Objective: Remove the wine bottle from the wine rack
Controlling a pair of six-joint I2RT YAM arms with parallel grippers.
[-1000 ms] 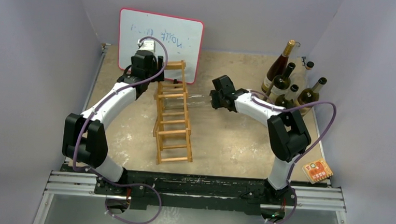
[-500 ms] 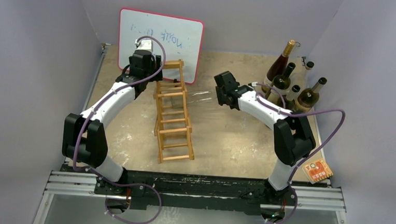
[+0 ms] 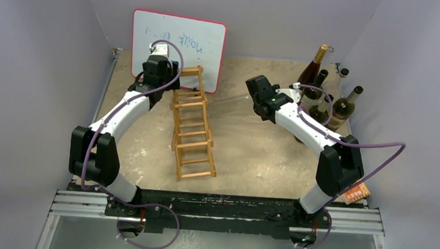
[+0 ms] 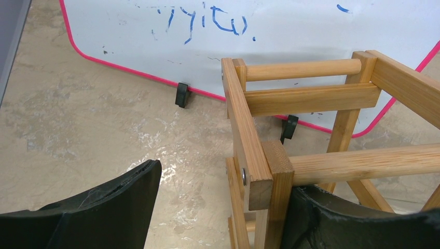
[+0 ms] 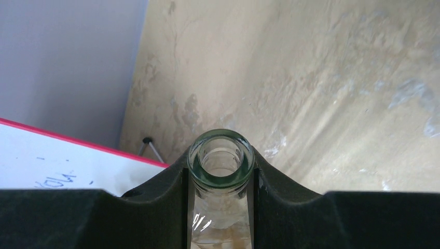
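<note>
The tan, marbled table [image 3: 250, 155] carries everything. A red-edged whiteboard [image 3: 179, 47] with blue scribbles leans against the back wall. In front of it the wine rack [image 3: 193, 128] stands as a slatted wooden frame running from the board toward the near edge. At the far right a cluster of dark and amber bottles [image 3: 323, 102] stands upright, partly behind the right arm.

The wine bottle [image 5: 218, 220], of clear glass, is away from the rack and to its right, between the rack and the cluster. The right gripper [image 3: 258, 92] is clamped on its neck just under the lip, and the open mouth faces the wrist camera. From above its body is too faint to trace.

The left gripper [image 4: 218, 207] sits at the rack's far end with its jaws spread wide around a corner post. The right finger [image 4: 337, 218] is against the wood and the left finger [image 4: 104, 207] is well apart from it.

A small orange card [image 3: 355, 192] peeks out by the right arm's base
</note>
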